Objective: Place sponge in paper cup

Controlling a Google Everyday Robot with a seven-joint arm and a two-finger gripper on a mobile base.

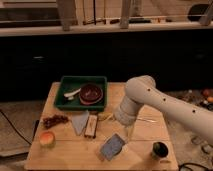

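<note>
The sponge (112,146) is a flat blue-grey pad with a paler edge, lying tilted on the wooden table (65,155) near the front middle. My gripper (128,132) hangs from the white arm (150,97) just above and right of the sponge's upper right corner. A round dark-rimmed cup (160,149) stands at the front right of the table, right of the sponge.
A green tray (67,87) at the back holds a dark red bowl (91,93) and a pale banana-like item (72,93). A grey triangular cloth (79,121), a narrow brown block (91,126), dark grapes (54,120) and an orange fruit (47,138) lie on the left half.
</note>
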